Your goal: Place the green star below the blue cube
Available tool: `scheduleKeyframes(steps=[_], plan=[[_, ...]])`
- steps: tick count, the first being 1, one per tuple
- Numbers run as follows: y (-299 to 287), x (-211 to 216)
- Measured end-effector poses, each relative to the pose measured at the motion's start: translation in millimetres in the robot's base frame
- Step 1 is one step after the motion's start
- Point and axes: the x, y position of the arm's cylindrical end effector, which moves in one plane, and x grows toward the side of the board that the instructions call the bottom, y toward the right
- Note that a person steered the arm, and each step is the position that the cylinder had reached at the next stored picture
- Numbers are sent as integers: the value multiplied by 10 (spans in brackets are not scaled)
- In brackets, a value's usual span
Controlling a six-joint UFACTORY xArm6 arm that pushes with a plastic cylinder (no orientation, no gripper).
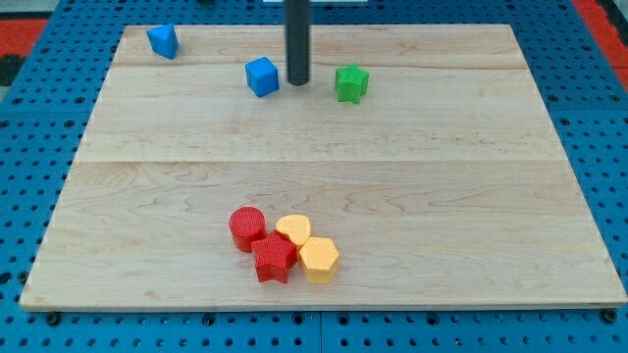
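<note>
The green star (350, 83) lies near the view's top, right of centre. The blue cube (262, 76) lies to its left, at about the same height in the view. My tip (297, 82) stands on the board between them, closer to the blue cube, touching neither. The dark rod rises from it out of the view's top.
A second blue block (163, 41), wedge-like, sits at the view's top left corner of the wooden board (491, 196). Near the view's bottom centre a cluster: a red cylinder (247, 226), a red star (274, 259), a yellow heart-like block (293, 230), a yellow hexagon (319, 259).
</note>
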Motion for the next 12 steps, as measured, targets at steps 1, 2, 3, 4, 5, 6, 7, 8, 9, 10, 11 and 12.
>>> scheduleKeyframes(steps=[1, 2, 3, 4, 5, 6, 7, 8, 9, 10, 11, 12], plan=[[-647, 23], [-1108, 23], [-1231, 23], [-1056, 23], [97, -161], [909, -246], [1558, 158], [916, 627], [1314, 691], [1688, 1033], [753, 1047], [-14, 964]])
